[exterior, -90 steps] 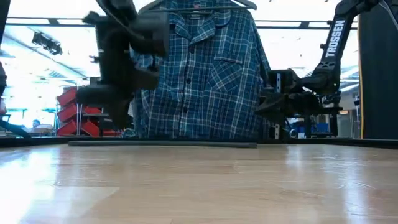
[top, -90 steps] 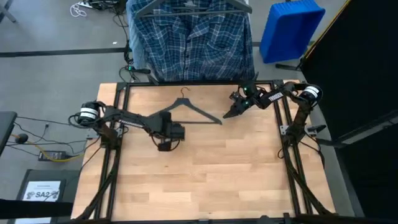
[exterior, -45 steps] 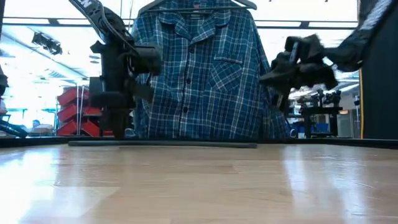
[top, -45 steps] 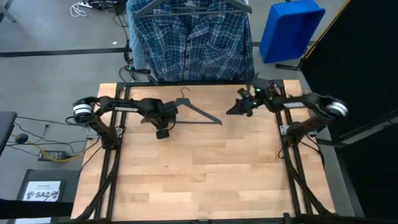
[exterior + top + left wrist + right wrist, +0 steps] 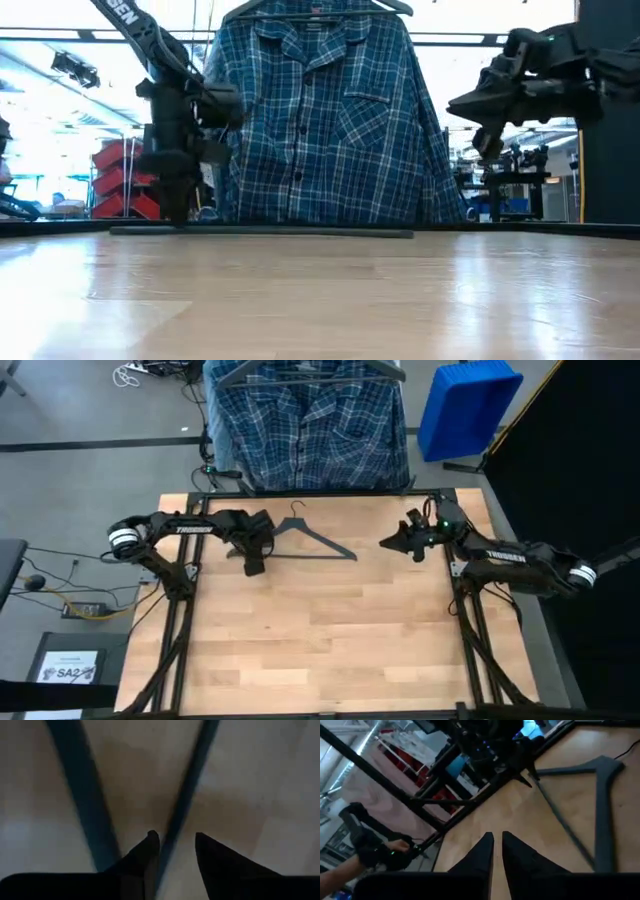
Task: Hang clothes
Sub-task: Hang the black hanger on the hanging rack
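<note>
A dark blue plaid shirt (image 5: pixel 310 420) hangs from a hanger beyond the table's far edge, also plain in the low view (image 5: pixel 320 120). A second dark hanger (image 5: pixel 310 542) lies flat on the table near the far edge. My left gripper (image 5: pixel 252 567) points down at this hanger's left end. It is open, its fingers standing either side of one hanger bar (image 5: pixel 187 795). My right gripper (image 5: pixel 384 544) hovers above the table just right of the hanger's right end, nearly shut and holding nothing (image 5: pixel 495 840). My left gripper comes from above with one bar of the lying hanger (image 5: pixel 172 837) between its open fingers, near where the two bars meet at the hanger's left end. Whether a finger touches the bar I cannot tell. The hanger lies flat on the table.
A black frame (image 5: pixel 200 520) borders the table's left, far and right sides. A blue bin (image 5: pixel 468 405) stands on the floor beyond the far right corner. A person's hand (image 5: pixel 355 862) shows off the table in the right wrist view. Bare wood (image 5: pixel 320 640) fills the near half.
My left gripper has gone toward the far left and come down onto the lying hanger's left end. My right gripper has risen and drawn back toward the table's right edge, away from the hanger. The hanger and the plaid shirt have stayed put.
</note>
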### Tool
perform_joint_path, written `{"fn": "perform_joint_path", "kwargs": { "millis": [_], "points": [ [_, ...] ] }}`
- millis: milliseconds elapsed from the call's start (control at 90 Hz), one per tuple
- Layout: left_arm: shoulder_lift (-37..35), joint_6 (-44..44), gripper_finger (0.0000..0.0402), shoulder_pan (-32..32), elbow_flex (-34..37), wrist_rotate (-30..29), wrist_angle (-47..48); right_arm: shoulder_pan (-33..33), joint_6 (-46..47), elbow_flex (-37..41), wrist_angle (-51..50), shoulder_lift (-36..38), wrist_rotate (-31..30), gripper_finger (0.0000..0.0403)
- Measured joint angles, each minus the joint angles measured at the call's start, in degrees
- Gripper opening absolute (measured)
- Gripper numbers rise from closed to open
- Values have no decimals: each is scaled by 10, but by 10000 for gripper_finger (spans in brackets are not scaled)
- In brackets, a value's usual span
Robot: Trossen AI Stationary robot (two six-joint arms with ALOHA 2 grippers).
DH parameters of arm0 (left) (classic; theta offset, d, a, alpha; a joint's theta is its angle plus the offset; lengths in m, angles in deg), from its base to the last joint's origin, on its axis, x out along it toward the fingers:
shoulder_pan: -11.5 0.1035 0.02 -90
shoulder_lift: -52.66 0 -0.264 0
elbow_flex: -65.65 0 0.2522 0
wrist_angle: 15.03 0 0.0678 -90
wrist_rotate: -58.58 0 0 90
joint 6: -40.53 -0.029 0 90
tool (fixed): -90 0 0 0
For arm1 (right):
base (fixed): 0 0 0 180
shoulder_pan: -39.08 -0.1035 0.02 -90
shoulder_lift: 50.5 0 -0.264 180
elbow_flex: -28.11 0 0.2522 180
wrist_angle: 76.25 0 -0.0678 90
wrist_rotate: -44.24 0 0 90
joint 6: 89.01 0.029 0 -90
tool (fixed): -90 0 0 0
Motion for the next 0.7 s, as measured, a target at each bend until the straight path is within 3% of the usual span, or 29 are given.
{"fn": "perform_joint_path", "kwargs": {
  "millis": [278, 522, 622, 700],
  "points": [
    [5, 15, 98, 7, 37, 1, -24, -39, 7, 14, -1, 27, -56, 16],
    [13, 5, 34, -17, 39, 0, -34, -55, 4, 14, -1, 26, -62, 33],
    [13, -20, 10, -37, 40, -20, -43, -58, 4, 14, -1, 26, -63, 44],
    [15, -33, 6, -62, 33, -73, -40, -56, 8, 14, -1, 26, -65, 50]
  ]
}}
